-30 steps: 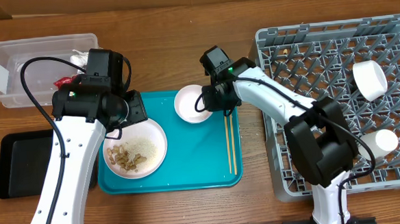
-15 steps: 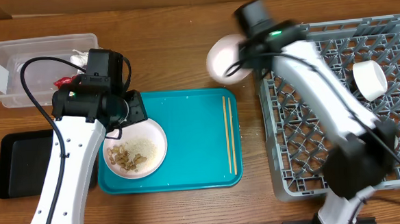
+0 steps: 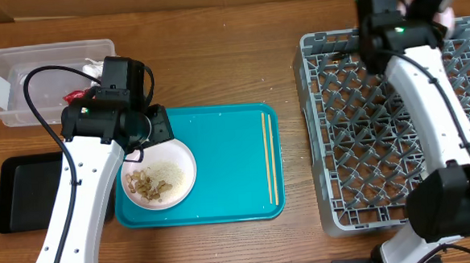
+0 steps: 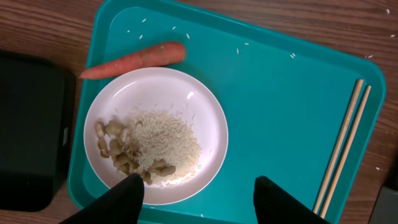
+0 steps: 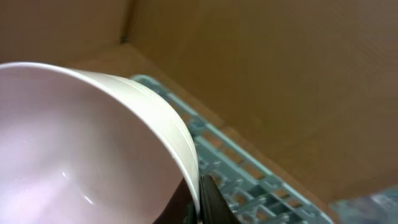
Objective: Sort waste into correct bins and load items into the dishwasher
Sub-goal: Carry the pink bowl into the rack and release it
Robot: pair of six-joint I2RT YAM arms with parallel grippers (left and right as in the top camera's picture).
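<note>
At the frame's upper right the right gripper (image 5: 198, 202) is clenching a white bowl (image 5: 81, 143) by its rim over the grey dish rack (image 3: 356, 141), probably for loading, while the left gripper (image 4: 199, 199) is hovering released above the plate (image 4: 205, 112) of rice (image 4: 168, 140) on the teal tray (image 4: 280, 106), lower left.

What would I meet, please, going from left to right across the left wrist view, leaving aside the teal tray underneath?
black tray → white plate → chopsticks. The carrot lies along the plate's upper edge and spans much the same width, so I leave it out.
</note>
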